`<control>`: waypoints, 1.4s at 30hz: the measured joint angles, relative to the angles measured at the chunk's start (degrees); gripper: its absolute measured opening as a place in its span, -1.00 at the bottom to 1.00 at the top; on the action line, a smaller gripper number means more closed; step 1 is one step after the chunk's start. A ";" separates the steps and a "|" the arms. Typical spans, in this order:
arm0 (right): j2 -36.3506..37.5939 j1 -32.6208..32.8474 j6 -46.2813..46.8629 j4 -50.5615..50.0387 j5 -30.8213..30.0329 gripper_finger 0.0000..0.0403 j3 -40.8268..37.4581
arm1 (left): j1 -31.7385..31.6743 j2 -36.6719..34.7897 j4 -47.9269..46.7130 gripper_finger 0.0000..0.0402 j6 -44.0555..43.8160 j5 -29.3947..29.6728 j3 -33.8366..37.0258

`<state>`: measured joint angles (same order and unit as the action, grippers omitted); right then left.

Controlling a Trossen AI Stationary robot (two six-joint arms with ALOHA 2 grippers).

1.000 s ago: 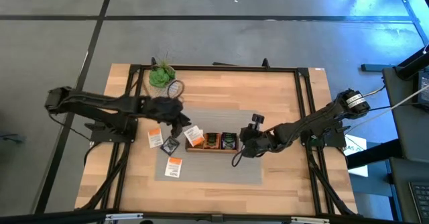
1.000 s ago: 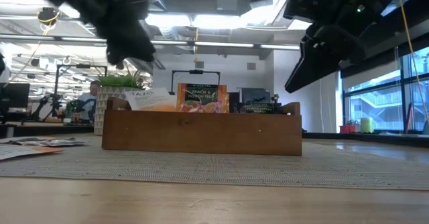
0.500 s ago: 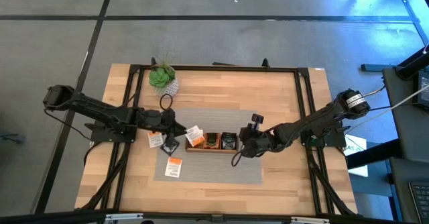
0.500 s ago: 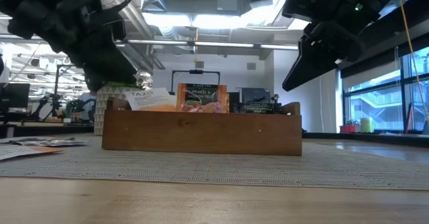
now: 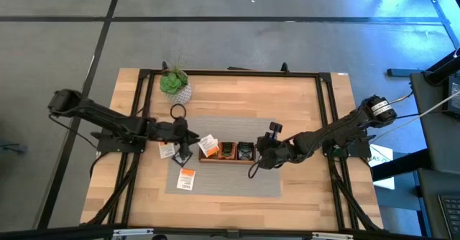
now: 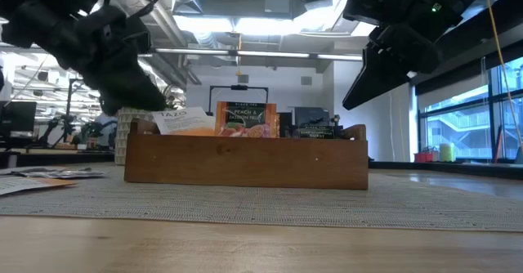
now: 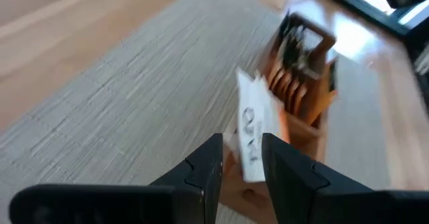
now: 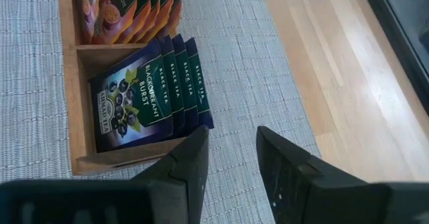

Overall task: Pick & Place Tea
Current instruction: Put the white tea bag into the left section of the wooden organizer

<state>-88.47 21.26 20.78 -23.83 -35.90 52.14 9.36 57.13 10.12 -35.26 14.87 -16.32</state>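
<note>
Left pincer [image 7: 240, 162] of mine is hanging over the mat [image 5: 237, 179] just beside the tray's [image 6: 245, 163] end, fingers a little apart and gripping nothing. Right pincer [image 8: 231, 153] is waiting near the other end, also slightly parted and empty. Much looks done: dark sachets [image 8: 151, 90] are filling one end slot, peach ones [image 6: 245, 119] the middle, and a white sachet [image 7: 255, 127] is leaning out of the slot nearest my left fingers. Three sachets are lying loose: two white [image 5: 167, 150] with orange bands, one dark [image 5: 182, 156]. I judge those are what remains.
</note>
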 joint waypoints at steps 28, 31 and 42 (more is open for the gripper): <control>0.00 -0.02 -0.04 0.00 -0.02 -0.36 0.00 | 0.73 6.47 5.00 -0.78 -0.94 -6.05 0.00; 0.00 0.00 -0.03 0.00 -0.02 -0.36 0.00 | 0.73 6.47 5.09 -0.83 -1.35 -6.98 0.00; 0.00 -0.04 -2.50 5.23 -0.01 -0.36 0.00 | 0.68 6.47 5.10 -0.92 -9.01 -5.78 0.00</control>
<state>-88.47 21.21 18.27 -18.60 -35.91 52.14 10.04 63.59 15.22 -44.27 9.08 -16.32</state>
